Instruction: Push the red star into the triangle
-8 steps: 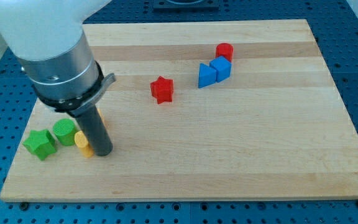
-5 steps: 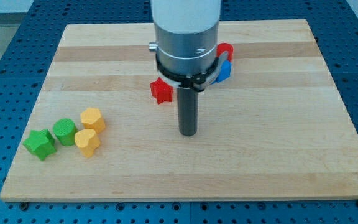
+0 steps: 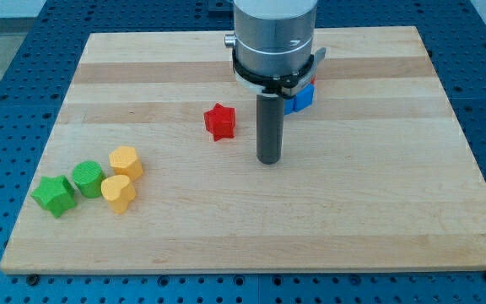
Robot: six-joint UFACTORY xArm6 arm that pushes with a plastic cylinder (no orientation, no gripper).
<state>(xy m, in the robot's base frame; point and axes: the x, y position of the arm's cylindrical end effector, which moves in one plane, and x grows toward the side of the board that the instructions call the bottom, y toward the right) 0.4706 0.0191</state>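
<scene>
Down at the view's bottom left, four blocks sit clustered on the wooden desk [image 3: 378, 211]: a green star [image 3: 55, 195] at the far left, a green cylinder-like block [image 3: 87, 178] just beside it, then a yellow heart-like block [image 3: 119, 192] and a yellow hexagon-like block [image 3: 126, 160] right above it, all near one another.

Moving up the board, my tip [image 3: 269, 160] is planted on the desk near the centre, the dark rod rising straight into the big grey and white arm body. No gripper here, just the bare rod, and it holds nothing.

The red star [image 3: 220, 122] stands to the view's left of my tip and a little higher, near it but clearly apart, with bare wood between them.

Farther back, on the view's right of the rod, a blue block [image 3: 302, 98] peeks out from behind the arm, its shape hard to make out. A sliver of red shows just above it; the arm hides the rest.
</scene>
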